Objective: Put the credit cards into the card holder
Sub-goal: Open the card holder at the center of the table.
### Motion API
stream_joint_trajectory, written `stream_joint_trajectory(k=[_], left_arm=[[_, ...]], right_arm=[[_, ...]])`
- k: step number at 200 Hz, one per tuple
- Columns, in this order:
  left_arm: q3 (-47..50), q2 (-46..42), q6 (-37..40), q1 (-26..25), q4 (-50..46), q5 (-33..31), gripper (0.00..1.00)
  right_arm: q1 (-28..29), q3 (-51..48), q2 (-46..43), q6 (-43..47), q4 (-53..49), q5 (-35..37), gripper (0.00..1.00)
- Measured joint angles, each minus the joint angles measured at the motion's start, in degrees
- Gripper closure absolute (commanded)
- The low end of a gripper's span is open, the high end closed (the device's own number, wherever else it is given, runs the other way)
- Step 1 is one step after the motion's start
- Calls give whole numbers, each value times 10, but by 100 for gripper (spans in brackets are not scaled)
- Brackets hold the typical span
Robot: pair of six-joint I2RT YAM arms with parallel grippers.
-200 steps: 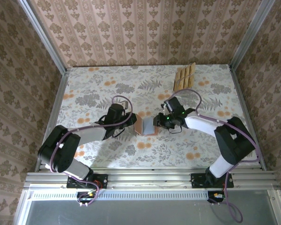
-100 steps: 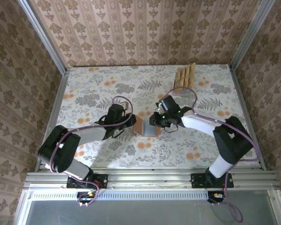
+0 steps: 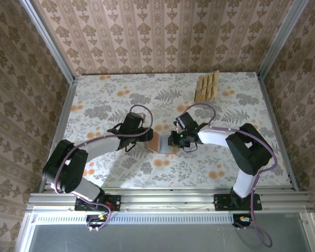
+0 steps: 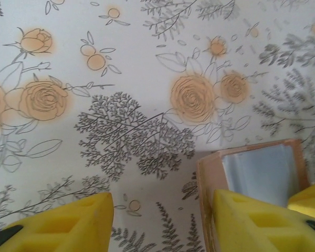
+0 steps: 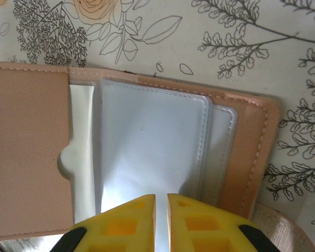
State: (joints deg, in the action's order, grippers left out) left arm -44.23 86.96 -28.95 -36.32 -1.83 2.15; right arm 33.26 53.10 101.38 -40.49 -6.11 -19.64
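Note:
The card holder (image 3: 163, 144) lies opened on the floral table, with a salmon leather flap (image 5: 31, 157) and greyish pocket panels (image 5: 147, 136). My right gripper (image 3: 172, 139) is down on its right half. Its yellow fingers are nearly together at the panel, and the gripper (image 5: 161, 197) looks shut on that thin sheet. My left gripper (image 3: 148, 135) stands open at the holder's left edge. In the left wrist view the gripper (image 4: 163, 223) holds nothing, and its right finger (image 4: 262, 220) sits against the card holder (image 4: 207, 178). Several tan strips (image 3: 207, 86) lie in a row at the back right.
Metal rails (image 3: 65, 113) and patterned walls enclose the table on three sides. A beige woven strip (image 5: 283, 233) shows under the holder's near right corner; I cannot tell what it is. Open tabletop (image 3: 105, 100) stretches to the back left.
My left gripper has opened and let go of the holder's left flap. My right gripper has moved left onto the holder and closed further. The holder now lies flatter.

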Motion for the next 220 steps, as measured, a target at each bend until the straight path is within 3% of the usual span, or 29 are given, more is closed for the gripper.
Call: stream_joint_trajectory(k=[75,147,169,194,220], left_arm=[[-11,68,24,-30,-44,-75,47],[-12,68,24,-34,-43,-86,43],[-12,60,24,-34,-53,-84,34],[-13,37,23,-33,-66,-83,1],[-29,8,17,-30,-75,-78,0]], right_arm=[[0,-13,12,-5,41,-2,85],[-1,-5,10,-6,29,-2,83],[-7,21,-4,4,-18,-2,74],[-34,84,-37,19,-78,7,55],[-81,168,-72,42,-123,33,37]])
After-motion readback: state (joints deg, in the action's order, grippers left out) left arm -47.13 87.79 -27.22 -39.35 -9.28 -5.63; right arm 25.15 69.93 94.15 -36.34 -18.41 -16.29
